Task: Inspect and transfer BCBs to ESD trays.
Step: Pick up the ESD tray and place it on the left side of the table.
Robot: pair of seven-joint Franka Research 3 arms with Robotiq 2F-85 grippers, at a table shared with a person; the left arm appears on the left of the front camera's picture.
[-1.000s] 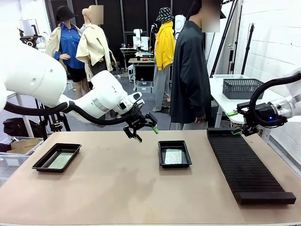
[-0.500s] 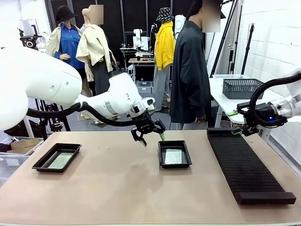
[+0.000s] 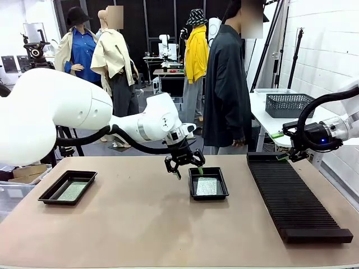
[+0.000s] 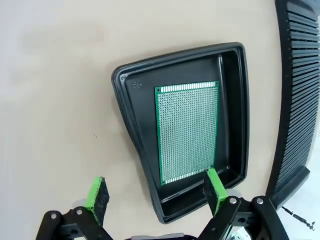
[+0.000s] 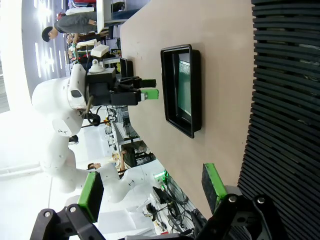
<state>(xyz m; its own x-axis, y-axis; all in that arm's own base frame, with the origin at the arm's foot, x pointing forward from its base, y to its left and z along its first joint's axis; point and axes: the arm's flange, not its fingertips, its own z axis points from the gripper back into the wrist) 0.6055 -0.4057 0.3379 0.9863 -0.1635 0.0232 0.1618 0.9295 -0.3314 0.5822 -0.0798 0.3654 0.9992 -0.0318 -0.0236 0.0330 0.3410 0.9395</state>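
left gripper point(image 3: 187, 168) open, empty, frame centre, over middle ESD tray point(image 3: 221, 193) near rim | BCB point(image 4: 187, 132) flat on tray floor | second BCB point(image 3: 73, 191) in left tray point(image 3: 49, 194) | right gripper point(image 5: 152, 192) open, idle | advice: centre the fingers over the board's long edges, clear rim before descending

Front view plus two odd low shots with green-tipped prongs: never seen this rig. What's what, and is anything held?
Two white robot arms share a table with a person standing at the far side. The front view looks across from between the arms. The other two pictures come from cameras on each wrist, looking along that arm's own jaws.

The left gripper hovers open beside the middle tray, holding nothing. The right gripper waits open near the long ribbed rack, also holding nothing.

A green circuit board lies flat in the middle tray. A second tray on the left holds another board.
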